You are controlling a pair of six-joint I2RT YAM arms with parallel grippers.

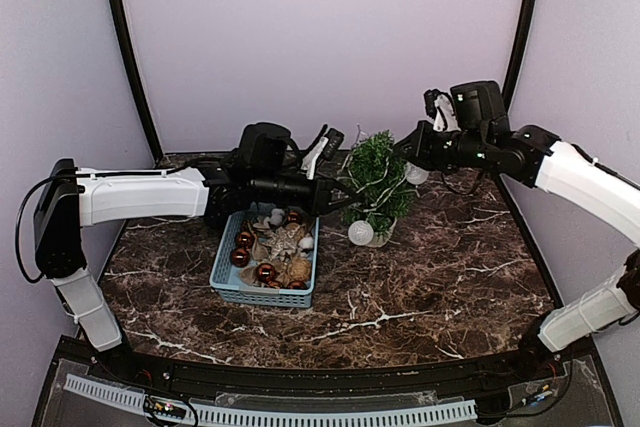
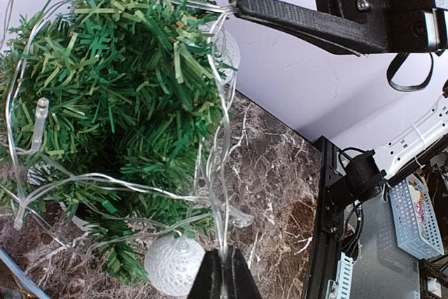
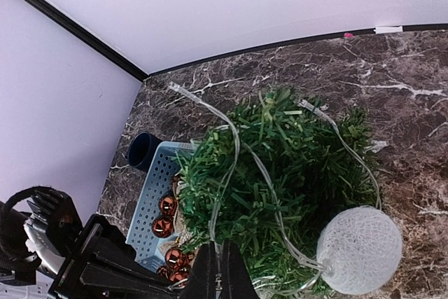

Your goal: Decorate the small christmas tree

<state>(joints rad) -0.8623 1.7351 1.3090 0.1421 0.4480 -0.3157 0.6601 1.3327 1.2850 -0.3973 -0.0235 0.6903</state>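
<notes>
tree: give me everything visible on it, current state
The small christmas tree is a bushy dark-green conifer with plastic-looking needles, standing roughly upright on the marble table just right of the blue basket. A clear light string with small bulbs loops loosely over its branches. White woven balls hang at its lower front and right side. The left hand and right hand each pinch the string.
</notes>
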